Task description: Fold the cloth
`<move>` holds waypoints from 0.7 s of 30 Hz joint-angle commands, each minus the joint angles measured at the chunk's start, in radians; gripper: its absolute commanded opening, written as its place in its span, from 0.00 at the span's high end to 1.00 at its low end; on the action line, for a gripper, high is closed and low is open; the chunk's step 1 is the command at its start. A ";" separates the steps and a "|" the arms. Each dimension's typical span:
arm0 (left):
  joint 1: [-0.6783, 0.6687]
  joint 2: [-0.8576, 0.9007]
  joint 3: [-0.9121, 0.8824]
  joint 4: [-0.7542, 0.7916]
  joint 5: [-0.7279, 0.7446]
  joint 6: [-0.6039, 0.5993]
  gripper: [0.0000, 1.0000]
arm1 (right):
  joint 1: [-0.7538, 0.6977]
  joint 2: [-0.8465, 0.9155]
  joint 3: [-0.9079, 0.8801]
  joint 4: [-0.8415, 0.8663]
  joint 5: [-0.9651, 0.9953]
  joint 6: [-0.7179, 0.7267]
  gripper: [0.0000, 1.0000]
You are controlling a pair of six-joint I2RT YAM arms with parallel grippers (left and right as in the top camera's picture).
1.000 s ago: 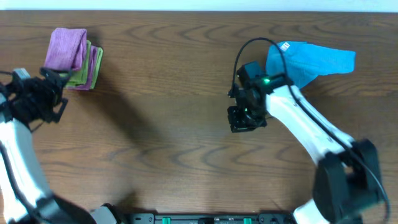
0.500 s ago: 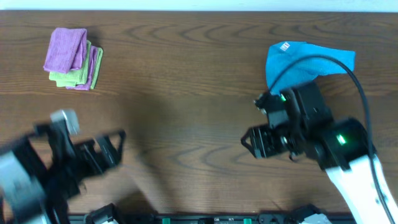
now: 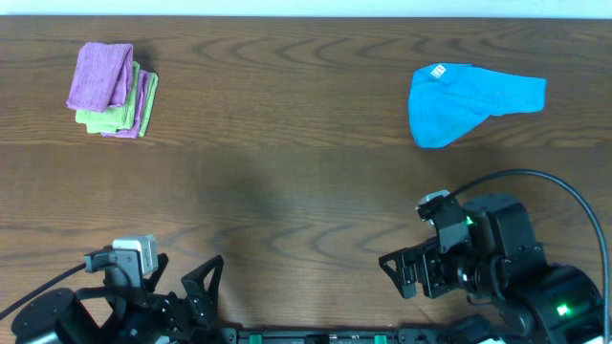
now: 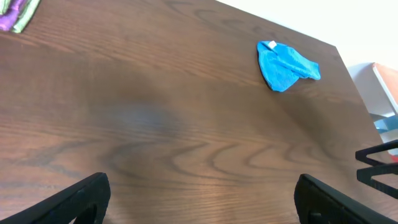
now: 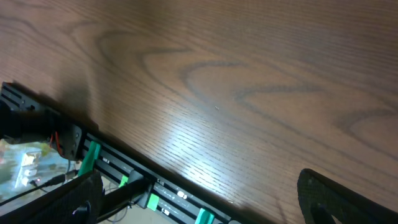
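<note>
The blue cloth (image 3: pixel 469 100) lies loosely bunched at the far right of the table, with a white tag at its left corner and one flap reaching right. The left wrist view shows the cloth (image 4: pixel 285 63) far off. My left gripper (image 3: pixel 196 291) hovers at the near left edge, open and empty; in its own view the left gripper (image 4: pixel 208 205) has only bare wood between its fingers. My right gripper (image 3: pixel 400 275) is at the near right edge, far from the cloth. Its own view shows the right gripper (image 5: pixel 199 208) open and empty over the table's front edge.
A stack of folded purple and green cloths (image 3: pixel 112 91) sits at the far left corner. A black rail with green clips (image 5: pixel 124 177) runs along the table's front edge. The table's right edge and a white object (image 4: pixel 382 87) show beyond the cloth.
The right arm has pulled back from beside the blue cloth to the near edge, and its jaws have opened. The left arm has moved from the folded stack to the near left edge.
</note>
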 commanded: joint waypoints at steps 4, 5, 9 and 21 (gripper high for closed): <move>-0.005 0.004 -0.005 -0.002 -0.003 -0.011 0.05 | 0.009 0.000 -0.005 -0.001 0.005 0.008 0.01; -0.005 0.004 -0.005 -0.002 -0.003 -0.011 0.04 | 0.009 0.000 -0.005 -0.001 0.005 0.007 0.01; -0.043 0.004 -0.005 -0.002 -0.006 -0.011 0.04 | 0.009 0.000 -0.005 -0.001 0.005 0.008 0.01; -0.628 -0.046 -0.082 0.227 -0.497 0.039 0.05 | 0.009 0.000 -0.005 -0.001 0.005 0.007 0.01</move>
